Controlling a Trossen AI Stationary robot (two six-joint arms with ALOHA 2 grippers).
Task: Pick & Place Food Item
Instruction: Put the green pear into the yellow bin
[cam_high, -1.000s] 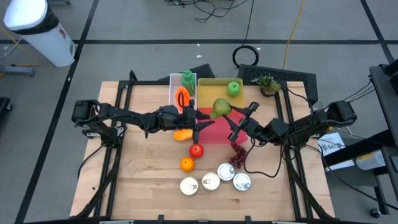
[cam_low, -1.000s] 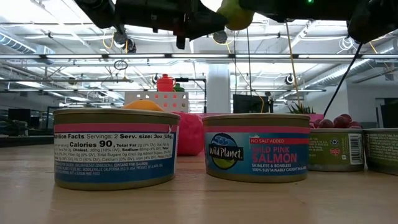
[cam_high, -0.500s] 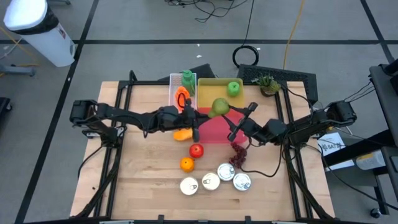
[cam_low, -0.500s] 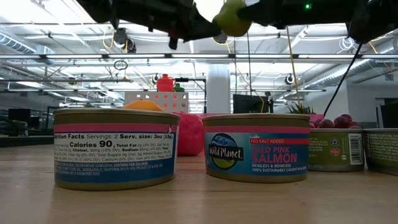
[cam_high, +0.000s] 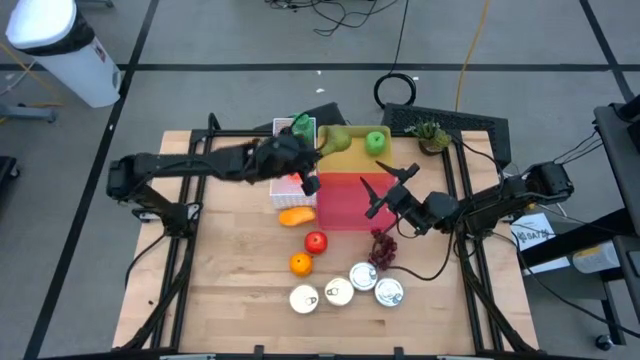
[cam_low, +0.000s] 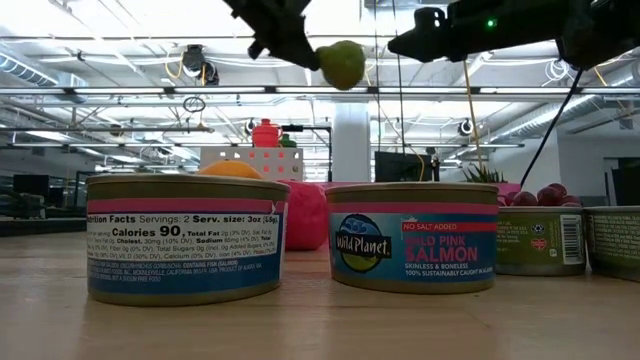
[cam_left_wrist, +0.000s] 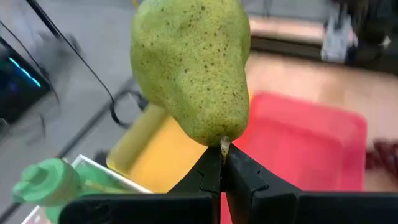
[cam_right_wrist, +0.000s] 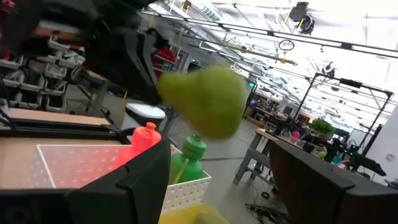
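Precariously pinches pear by its stem in closed left pincer; could slip free over yellow tray; right pincer spread open.

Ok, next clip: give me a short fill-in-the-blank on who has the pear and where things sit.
1. The pear hangs by its stem from the shut fingers of the ____ gripper.
2. The right gripper, fingers apart, is above the ____ tray.
3. The green apple lies in the ____ tray.
4. The cans number ____.

Missing: left; red; yellow; four
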